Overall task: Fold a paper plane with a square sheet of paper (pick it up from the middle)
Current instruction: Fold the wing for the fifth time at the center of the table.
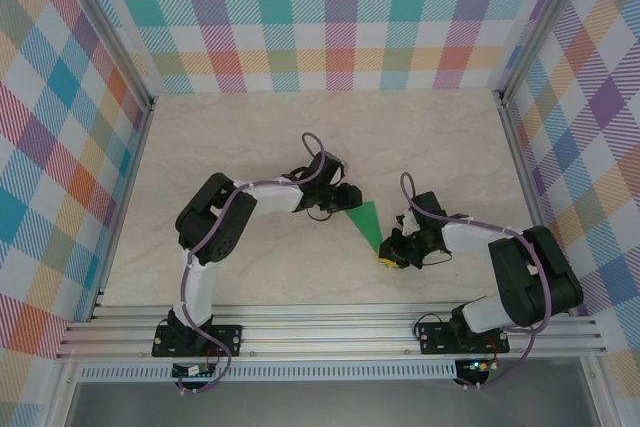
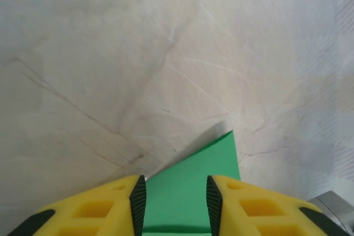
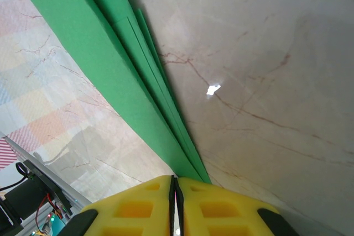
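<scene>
From my seat I see the paper plane [image 1: 367, 226] lying low over the desk [image 1: 250, 137], between the two arms, a slim green wedge with its wide end toward the left arm and its narrow end toward the right.

The right pincer [image 3: 175, 192] is clamped shut on the narrow end. Its yellow fingers [image 3: 138, 203] are only a narrow gap apart, and the stacked green layers fan out from between them. I judge this grip is there to anchor the folds so the layers cannot spring apart or slide over one another.

The left pincer [image 2: 172, 200] stands open at the wide end. Its black pads [image 2: 138, 200] are apart and the flat green face shows in the gap, not pinched by either side as far as I can tell. With one end held and the other free, I judge the paper will pivot easily about the right grip.

The folding looks well advanced to me, since the dart shape and several creases are in place. The risk I watch for is the right grip tearing or crumpling that thin tip.
</scene>
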{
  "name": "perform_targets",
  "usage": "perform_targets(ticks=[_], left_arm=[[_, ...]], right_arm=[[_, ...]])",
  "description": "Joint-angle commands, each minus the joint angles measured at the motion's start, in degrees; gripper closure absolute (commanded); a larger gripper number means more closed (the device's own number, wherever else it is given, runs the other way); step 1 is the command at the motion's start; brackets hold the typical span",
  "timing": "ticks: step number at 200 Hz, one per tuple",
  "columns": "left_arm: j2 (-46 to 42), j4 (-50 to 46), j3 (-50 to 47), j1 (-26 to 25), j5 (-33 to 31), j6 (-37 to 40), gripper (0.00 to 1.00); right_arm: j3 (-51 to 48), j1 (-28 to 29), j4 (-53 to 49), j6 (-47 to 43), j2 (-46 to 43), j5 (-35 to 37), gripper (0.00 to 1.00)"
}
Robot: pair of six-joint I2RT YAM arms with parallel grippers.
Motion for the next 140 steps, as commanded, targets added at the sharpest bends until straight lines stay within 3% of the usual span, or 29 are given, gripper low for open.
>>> perform_targets(ticks=[1, 86, 140], left_arm=[[-3.52, -1.78, 2.01, 1.35, 0.10, 3.34, 0.61], [-15.84, 1.39, -7.36, -0.56, -1.30, -0.02, 0.51], [-9.53, 5.13, -6.56, -8.85, 1.63, -2.87, 0.58]], right_arm=[[-1.87, 0.49, -6.36, -0.76, 2.91, 3.61, 0.87], [1.61, 0.49, -5.48, -3.66, 6.01, 1.70, 0.87], [2.95, 0.49, -4.67, -4.91, 6.11, 1.02, 0.86]])
